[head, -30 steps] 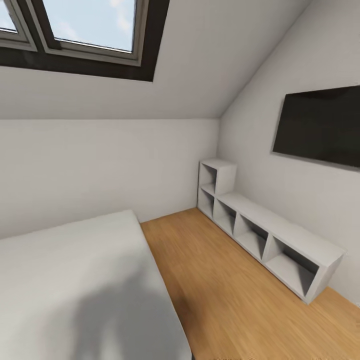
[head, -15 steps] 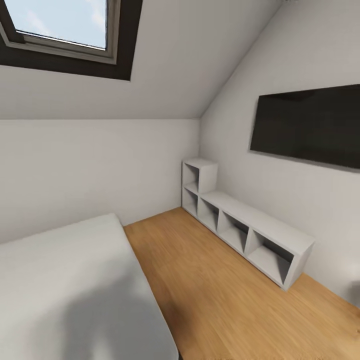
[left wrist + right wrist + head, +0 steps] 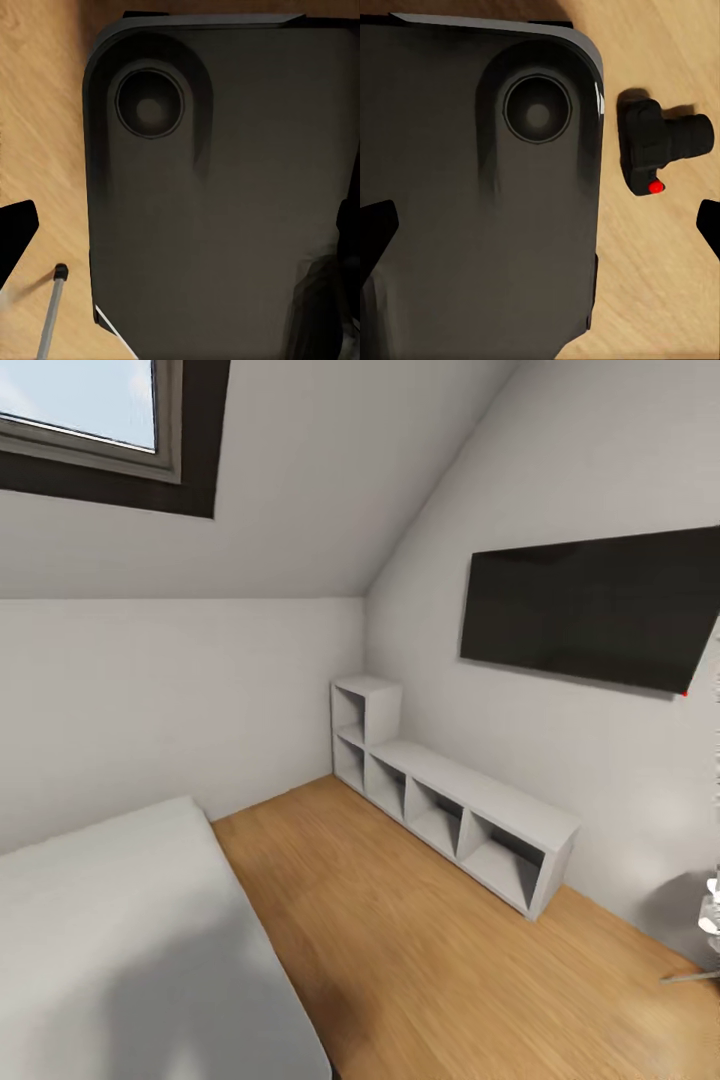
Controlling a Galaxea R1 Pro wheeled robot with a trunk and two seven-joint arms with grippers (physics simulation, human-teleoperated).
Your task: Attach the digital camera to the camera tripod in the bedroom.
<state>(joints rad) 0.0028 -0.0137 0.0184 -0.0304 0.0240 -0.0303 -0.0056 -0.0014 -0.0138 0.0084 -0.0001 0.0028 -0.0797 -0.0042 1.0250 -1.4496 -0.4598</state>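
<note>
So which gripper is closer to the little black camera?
Right. The right gripper hangs above the floor with the digital camera lying just beside it; the left gripper looks at a tripod leg instead.

Rounded black base [image 3: 472,225], circular recess

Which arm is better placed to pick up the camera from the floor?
Probably the right: the camera lies on the wood floor in its wrist view. The left wrist view shows a thin metal leg instead.
</note>
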